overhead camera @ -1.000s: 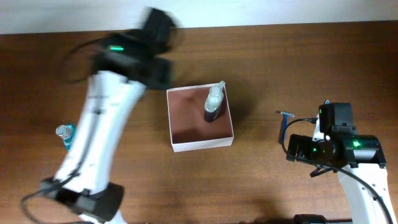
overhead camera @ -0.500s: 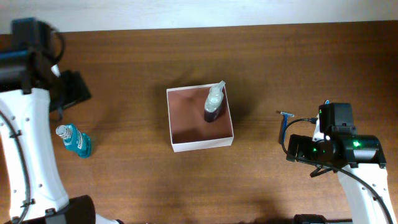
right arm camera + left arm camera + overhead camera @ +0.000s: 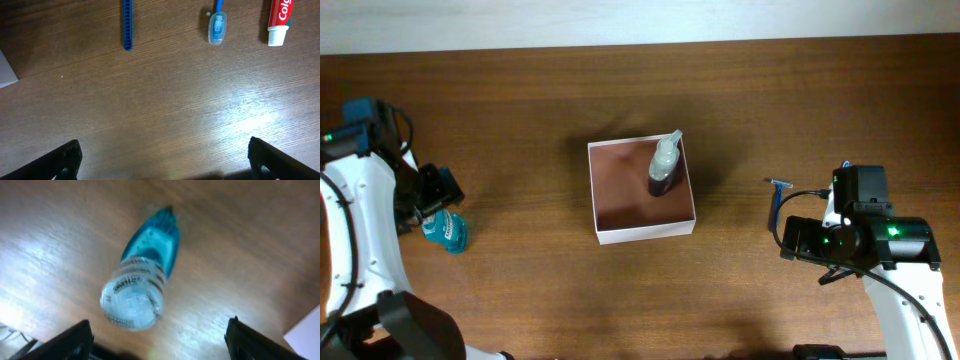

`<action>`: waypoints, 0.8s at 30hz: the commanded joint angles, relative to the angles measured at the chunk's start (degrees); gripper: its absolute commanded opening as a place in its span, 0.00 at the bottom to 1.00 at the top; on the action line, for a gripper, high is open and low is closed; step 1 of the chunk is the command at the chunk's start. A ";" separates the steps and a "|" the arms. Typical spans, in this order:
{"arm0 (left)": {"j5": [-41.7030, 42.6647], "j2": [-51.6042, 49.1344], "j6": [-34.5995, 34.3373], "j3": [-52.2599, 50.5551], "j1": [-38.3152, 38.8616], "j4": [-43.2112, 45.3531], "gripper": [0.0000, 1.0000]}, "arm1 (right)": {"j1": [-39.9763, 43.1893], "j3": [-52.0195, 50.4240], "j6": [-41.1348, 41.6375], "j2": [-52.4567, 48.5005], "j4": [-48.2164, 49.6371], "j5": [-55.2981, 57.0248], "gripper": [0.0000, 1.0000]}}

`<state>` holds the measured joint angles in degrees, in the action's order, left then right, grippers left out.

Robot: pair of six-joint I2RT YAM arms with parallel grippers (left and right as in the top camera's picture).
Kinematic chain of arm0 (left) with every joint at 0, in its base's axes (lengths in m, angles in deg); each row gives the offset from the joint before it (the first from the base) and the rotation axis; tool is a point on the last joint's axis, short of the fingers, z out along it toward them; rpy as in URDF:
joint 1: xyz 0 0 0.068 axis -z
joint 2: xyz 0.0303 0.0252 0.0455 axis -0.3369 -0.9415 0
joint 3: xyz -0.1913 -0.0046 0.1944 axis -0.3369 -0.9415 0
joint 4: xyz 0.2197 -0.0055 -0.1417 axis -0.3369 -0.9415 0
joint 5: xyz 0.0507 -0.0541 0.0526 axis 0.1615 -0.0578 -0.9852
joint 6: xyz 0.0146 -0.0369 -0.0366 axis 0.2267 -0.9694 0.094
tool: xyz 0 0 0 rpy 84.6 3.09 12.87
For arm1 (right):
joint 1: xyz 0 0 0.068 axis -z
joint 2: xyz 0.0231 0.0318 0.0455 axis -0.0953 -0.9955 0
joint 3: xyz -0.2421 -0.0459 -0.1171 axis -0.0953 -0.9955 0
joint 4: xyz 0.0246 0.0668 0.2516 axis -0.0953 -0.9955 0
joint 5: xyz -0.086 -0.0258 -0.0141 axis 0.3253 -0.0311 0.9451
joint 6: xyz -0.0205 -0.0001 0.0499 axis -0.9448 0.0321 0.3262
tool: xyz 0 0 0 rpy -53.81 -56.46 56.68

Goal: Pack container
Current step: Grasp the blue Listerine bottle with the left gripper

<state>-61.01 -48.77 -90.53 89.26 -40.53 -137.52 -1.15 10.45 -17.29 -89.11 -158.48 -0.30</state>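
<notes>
The container [image 3: 620, 195], a white-walled square box with a brownish-pink inside, stands mid-table; its corner shows in the left wrist view [image 3: 307, 332]. A pump bottle [image 3: 664, 167] with dark contents lies in its back right corner. A teal bottle [image 3: 447, 232] with a clear cap lies on the table at the far left. My left gripper [image 3: 432, 205] hangs over it, open. In the left wrist view the bottle [image 3: 145, 275] lies just ahead of the open gripper [image 3: 160, 345], cap toward me, untouched. My right gripper [image 3: 167, 160] is open and empty over bare wood.
A blue razor [image 3: 778, 198] lies left of the right arm. The right wrist view shows a blue ridged handle [image 3: 127, 25], a capped blue toothbrush head [image 3: 217, 24] and a red-and-white toothpaste tube [image 3: 279, 17] ahead of the fingers.
My left arm has swung from behind the container to the far left and come down over the teal bottle. The right arm, container and pump bottle have not moved.
</notes>
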 commanded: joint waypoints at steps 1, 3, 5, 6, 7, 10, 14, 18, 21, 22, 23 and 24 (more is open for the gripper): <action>1.51 0.22 1.38 -3.43 -1.95 2.45 0.86 | 0.26 1.09 0.33 0.66 0.04 0.68 0.99; 1.51 0.22 2.51 -4.81 -2.34 4.17 0.86 | 0.26 1.09 0.33 0.66 0.04 0.68 0.99; 1.51 0.22 2.84 -5.53 -2.32 5.64 0.86 | 0.26 1.09 0.33 0.66 0.04 0.68 0.98; 1.51 0.22 2.84 -5.57 -2.32 6.10 0.86 | 0.26 1.09 0.33 0.66 0.04 0.68 0.99; 1.51 0.22 2.84 -5.57 -2.32 6.62 0.86 | 0.26 1.09 0.33 0.66 0.02 0.68 0.99; 1.51 0.22 2.84 -5.57 -2.32 7.72 0.85 | 0.26 1.09 0.33 0.66 0.00 0.68 0.98; 1.49 0.22 2.97 -5.57 -2.32 8.68 0.74 | 0.26 1.09 0.33 0.66 0.00 0.66 0.99; 1.51 0.22 4.39 -5.57 -2.32 9.46 0.62 | 0.26 1.09 0.33 0.66 0.00 0.68 0.99; 1.51 0.22 4.94 -5.57 -2.32 9.44 0.52 | 0.26 1.09 0.33 0.66 0.00 0.68 0.99; 1.49 0.22 5.27 -5.57 -2.32 9.46 0.50 | 0.26 1.09 0.33 0.66 0.00 0.68 0.99; 1.49 0.22 5.44 -5.57 -2.32 9.49 0.49 | 0.26 1.09 0.33 0.66 0.00 0.68 0.99; 1.49 0.22 5.62 -5.57 -2.32 9.55 0.48 | 0.26 1.09 0.33 0.66 0.00 0.68 0.99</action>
<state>-59.94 -48.77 -86.46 83.97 -42.65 -128.25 -1.15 10.45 -17.29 -89.11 -158.48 -0.30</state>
